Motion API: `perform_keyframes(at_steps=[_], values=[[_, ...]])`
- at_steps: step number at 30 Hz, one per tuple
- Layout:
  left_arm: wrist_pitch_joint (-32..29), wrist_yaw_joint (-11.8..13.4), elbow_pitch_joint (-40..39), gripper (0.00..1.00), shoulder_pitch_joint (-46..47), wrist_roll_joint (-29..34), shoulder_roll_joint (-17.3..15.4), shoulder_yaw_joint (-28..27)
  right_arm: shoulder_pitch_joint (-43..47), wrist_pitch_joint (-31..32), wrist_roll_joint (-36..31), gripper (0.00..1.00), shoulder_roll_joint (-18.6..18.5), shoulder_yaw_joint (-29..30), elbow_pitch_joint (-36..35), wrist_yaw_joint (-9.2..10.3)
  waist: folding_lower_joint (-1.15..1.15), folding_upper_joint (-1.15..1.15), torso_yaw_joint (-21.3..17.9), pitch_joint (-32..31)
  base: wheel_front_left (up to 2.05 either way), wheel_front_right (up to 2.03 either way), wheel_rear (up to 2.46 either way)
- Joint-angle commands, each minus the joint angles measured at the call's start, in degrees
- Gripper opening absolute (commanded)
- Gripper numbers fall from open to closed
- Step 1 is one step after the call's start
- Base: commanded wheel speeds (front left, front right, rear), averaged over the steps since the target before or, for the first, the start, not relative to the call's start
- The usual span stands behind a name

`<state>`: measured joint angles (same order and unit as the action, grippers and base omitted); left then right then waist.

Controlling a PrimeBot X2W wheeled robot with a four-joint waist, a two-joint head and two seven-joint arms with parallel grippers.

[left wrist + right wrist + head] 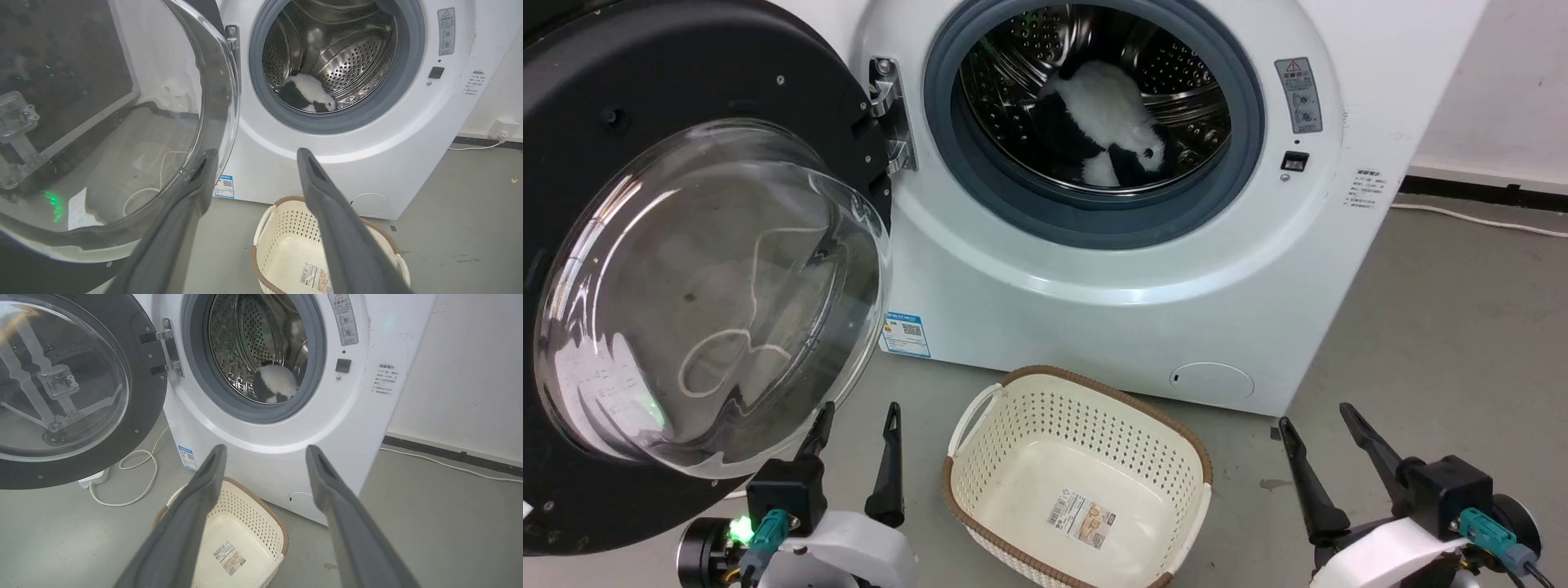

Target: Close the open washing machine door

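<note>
washing machine door point(703, 269) hangs wide open on its hinge, left of the washing machine point(1111, 278) | left claw point(860, 408) released, a finger just beside the glass bowl's lower edge, likely staged to push | plush toy point(1103, 114) in drum; empty basket point(1045, 425) in front | right claw point(1314, 413) released, idle | bare grey floor point(1437, 327); white wall point(1503, 82)

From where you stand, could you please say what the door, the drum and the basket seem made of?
The washing machine door: glossy black frame, likely plastic, with clear bulging window, probably glass. Drum: shiny perforated steel, by its reflections. Basket: matte cream plastic, apparently, brown rim.
</note>
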<state>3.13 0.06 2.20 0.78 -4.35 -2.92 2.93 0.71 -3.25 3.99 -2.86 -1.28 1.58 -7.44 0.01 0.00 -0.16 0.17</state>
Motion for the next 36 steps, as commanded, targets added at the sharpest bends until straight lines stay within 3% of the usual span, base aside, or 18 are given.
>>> perform_keyframes(at_steps=[1,2,3,11,16,21,25,29,36], values=[[0.72,0.36,0.3,1.0,-0.47,-0.91,-0.04,0.31,0.69,-0.67,0.68,1.0,0.0,-0.26,0.39,-0.01,0.0,0.0,0.0,0.02,0.0,0.0,0.0],[0.84,0.39,0.37,0.62,-0.47,-1.12,-0.04,0.4,0.74,-0.79,0.83,1.0,0.0,-0.31,0.47,-0.01,0.0,0.0,0.0,0.03,0.0,0.0,0.0],[0.96,0.41,0.44,0.0,-0.47,-1.32,-0.04,0.49,0.79,-0.91,0.98,1.0,0.0,-0.36,0.55,-0.01,0.0,0.0,0.0,0.03,0.0,0.0,0.0],[1.83,0.23,0.11,0.0,-0.42,-2.77,-0.04,0.99,1.22,-1.75,1.97,1.0,0.0,-0.6,1.09,-0.01,0.0,0.0,0.2,-0.11,0.0,0.0,0.0],[2.44,-0.86,-4.53,0.0,0.06,-3.44,0.0,-0.25,1.61,-2.35,2.7,1.0,-0.01,-0.72,1.41,-0.02,0.0,0.0,1.05,-0.23,0.0,0.0,0.0],[3.04,0.23,-11.27,0.0,0.74,-4.81,0.01,-3.41,1.93,-2.95,3.37,1.0,-0.01,-0.86,1.76,-0.02,0.0,0.0,2.73,-0.31,0.0,0.0,0.0],[3.76,1.57,-17.21,0.0,2.36,-6.47,0.01,-9.52,2.27,-3.66,4.15,1.0,-0.01,-0.93,2.21,-0.02,0.0,0.0,5.45,-0.43,0.0,0.0,0.0],[4.24,1.1,-18.9,0.0,4.01,-6.56,0.02,-15.82,2.49,-4.14,4.36,1.0,-0.01,-0.93,2.42,-0.02,0.0,0.0,7.61,-0.39,0.0,0.0,0.0],[5.08,0.67,-13.48,0.0,9.17,-11.7,0.02,-30.25,3.0,-4.89,4.78,1.0,-0.01,-0.48,2.52,-0.02,0.0,0.0,11.28,0.69,0.0,0.0,0.0]])
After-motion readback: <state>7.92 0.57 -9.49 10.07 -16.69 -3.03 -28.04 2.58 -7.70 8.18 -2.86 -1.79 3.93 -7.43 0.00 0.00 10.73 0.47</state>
